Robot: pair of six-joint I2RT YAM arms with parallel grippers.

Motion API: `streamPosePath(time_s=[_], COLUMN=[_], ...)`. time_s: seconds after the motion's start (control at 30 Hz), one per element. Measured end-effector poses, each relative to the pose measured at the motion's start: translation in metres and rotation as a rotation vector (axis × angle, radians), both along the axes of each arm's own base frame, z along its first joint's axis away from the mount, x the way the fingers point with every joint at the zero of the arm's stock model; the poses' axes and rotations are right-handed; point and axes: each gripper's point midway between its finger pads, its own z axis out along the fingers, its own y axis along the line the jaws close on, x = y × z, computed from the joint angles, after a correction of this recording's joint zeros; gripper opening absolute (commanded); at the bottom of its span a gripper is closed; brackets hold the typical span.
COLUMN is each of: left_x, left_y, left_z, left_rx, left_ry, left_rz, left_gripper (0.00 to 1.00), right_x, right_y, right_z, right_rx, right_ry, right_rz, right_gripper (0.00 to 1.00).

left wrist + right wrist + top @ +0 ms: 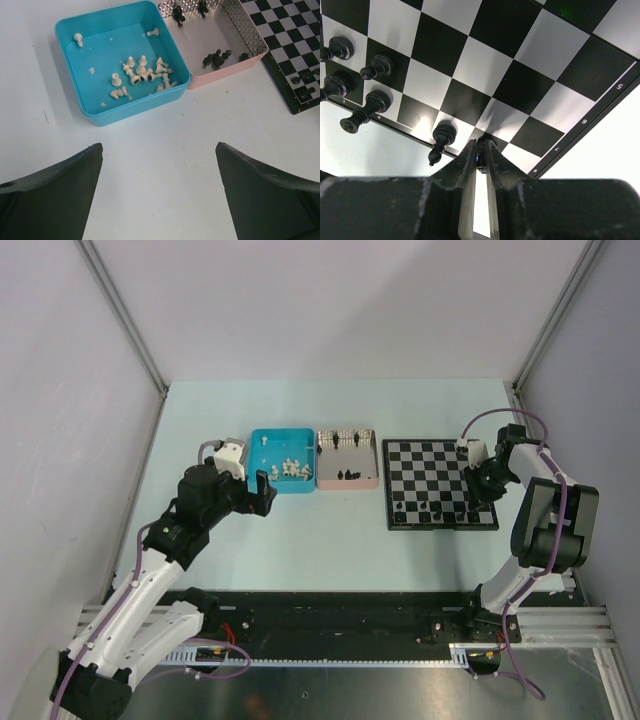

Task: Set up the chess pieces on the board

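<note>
While our right gripper [480,148] pinched a small black piece [480,162] between nearly closed fingers at the bordered edge of the chessboard [485,65], we saw our left gripper [159,190] spread wide above the table [175,130], just short of the blue tray [75,31] holding the white pieces [142,74].

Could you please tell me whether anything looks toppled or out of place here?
The white pieces in the blue tray lie mostly toppled in a loose heap; the black pieces on the board stand upright.
</note>
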Motion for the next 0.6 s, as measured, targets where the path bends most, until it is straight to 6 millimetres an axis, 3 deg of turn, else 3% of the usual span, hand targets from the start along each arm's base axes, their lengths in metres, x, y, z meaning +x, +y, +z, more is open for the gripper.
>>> streamPosePath(time_s=[0.47, 0.57, 0.6], left_x=[0.000, 0.000, 0.000], left_y=[0.000, 0.000, 0.000], left_z=[0.000, 0.000, 0.000], left_rx=[0.000, 0.000, 0.000], left_ry=[0.000, -0.001, -0.001], left_rz=[0.000, 0.000, 0.000], left_gripper=[1.00, 1.00, 1.00], right_x=[0.002, 0.006, 0.008], right_y=[0.000, 0.000, 0.001], right_z=[0.003, 0.014, 0.020], right_rx=[-0.002, -0.007, -0.006], right_ry=[-0.016, -0.061, -0.081], right_rz=[-0.007, -0.008, -0.005], right_gripper=[0.39, 0.52, 0.61])
